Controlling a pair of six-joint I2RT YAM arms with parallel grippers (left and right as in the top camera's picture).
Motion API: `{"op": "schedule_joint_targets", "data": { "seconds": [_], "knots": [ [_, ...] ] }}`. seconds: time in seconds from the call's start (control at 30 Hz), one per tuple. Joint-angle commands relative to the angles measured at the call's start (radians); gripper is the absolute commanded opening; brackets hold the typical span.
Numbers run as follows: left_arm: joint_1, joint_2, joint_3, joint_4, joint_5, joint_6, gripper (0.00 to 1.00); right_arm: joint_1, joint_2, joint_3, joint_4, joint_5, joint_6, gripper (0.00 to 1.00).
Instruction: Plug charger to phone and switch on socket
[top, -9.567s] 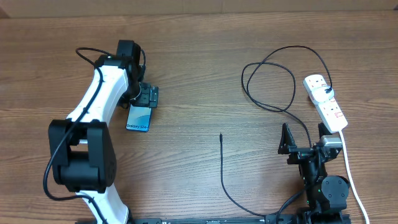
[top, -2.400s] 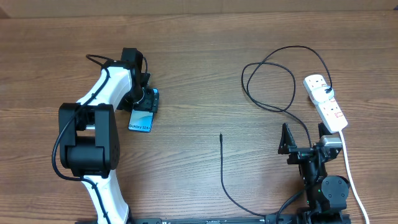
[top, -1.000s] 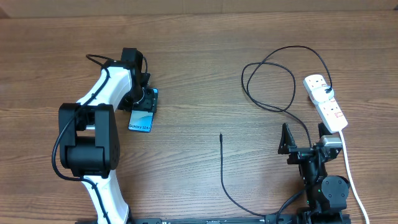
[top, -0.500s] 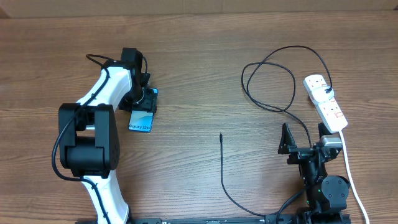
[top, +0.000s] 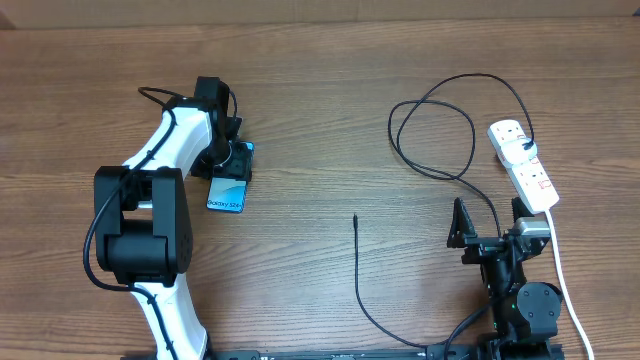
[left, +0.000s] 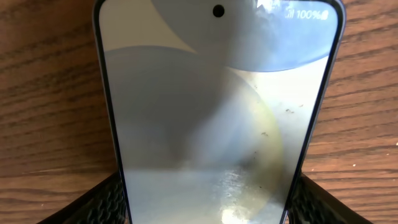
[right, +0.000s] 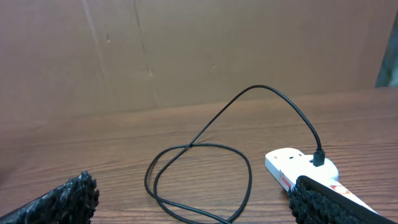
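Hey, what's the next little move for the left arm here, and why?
Probably lift the phone with the left gripper: its fingers have closed on the phone's long edges. That would ready it for the charger's slim plug, lying loose, with the right gripper open.

A matt brown wood-grain table (top: 300, 110) carries a glossy, smooth glass-faced blue smartphone (left: 205, 124), a thin matt black rubbery cable (top: 357, 250) and, at three o'clock, a shiny white plastic power strip (top: 527, 168).
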Motion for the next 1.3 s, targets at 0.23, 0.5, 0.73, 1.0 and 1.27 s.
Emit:
{"op": "schedule_joint_targets", "data": {
  "seconds": [0.23, 0.5, 0.73, 1.0, 1.27],
  "knots": [
    [0.011, 0.023, -0.035, 0.008, 0.026, 0.005, 0.04, -0.004, -0.007, -0.010, 0.007, 0.004, -0.004, 1.00],
    [0.011, 0.023, -0.035, 0.005, 0.026, 0.005, 0.04, -0.004, -0.007, -0.010, 0.006, 0.004, -0.004, 1.00],
    [0.011, 0.022, -0.034, 0.004, 0.026, 0.005, 0.04, -0.004, -0.007, -0.010, 0.006, 0.004, -0.004, 1.00],
    [0.011, 0.022, -0.019, 0.004, 0.026, 0.005, 0.04, -0.004, -0.007, -0.010, 0.006, 0.004, -0.004, 1.00],
    [0.011, 0.022, 0.039, -0.024, 0.026, 0.005, 0.04, -0.004, -0.007, -0.010, 0.006, 0.004, -0.004, 1.00]
  ]
}}
